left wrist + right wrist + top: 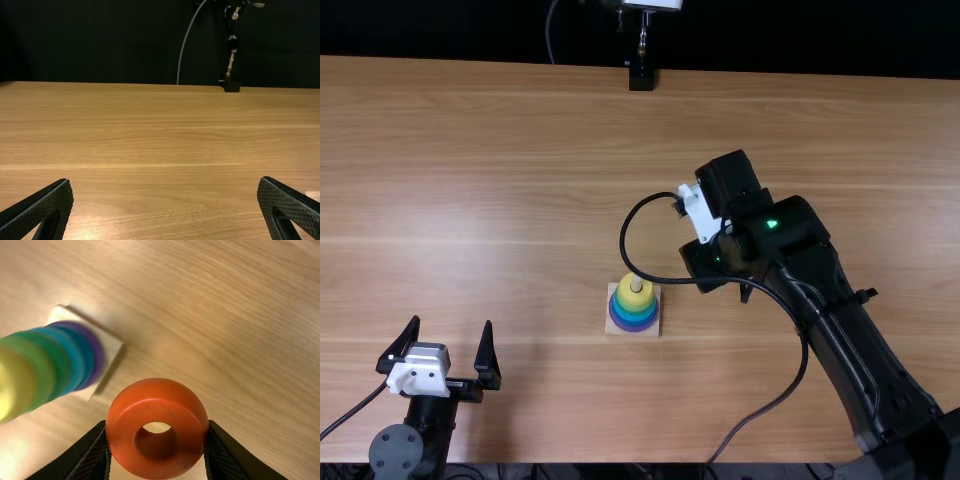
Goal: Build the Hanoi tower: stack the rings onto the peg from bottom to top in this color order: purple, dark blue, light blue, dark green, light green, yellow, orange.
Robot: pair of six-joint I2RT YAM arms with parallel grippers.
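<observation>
My right gripper (700, 212) hangs over the table, right of and beyond the peg base (613, 325). In the right wrist view, my right gripper (157, 426) is shut on the orange ring (157, 392), held apart from the stack with its hole facing the camera. On the base (114, 344) are the purple ring (100, 357), dark blue, light blue (72, 352), dark green, light green (37, 365) and, outermost, the yellow ring (11, 385). The pale peg tip (636, 283) pokes above the yellow ring. At the near left, my left gripper (451, 323) stands open; its fingers flank bare table in the left wrist view (166, 181).
A black cable (623, 235) from the right arm loops beside and beyond the stack. At the table's far edge stands a small black mount (641, 77) with a metal rod. The right arm (850, 330) spans the near right of the table (500, 180).
</observation>
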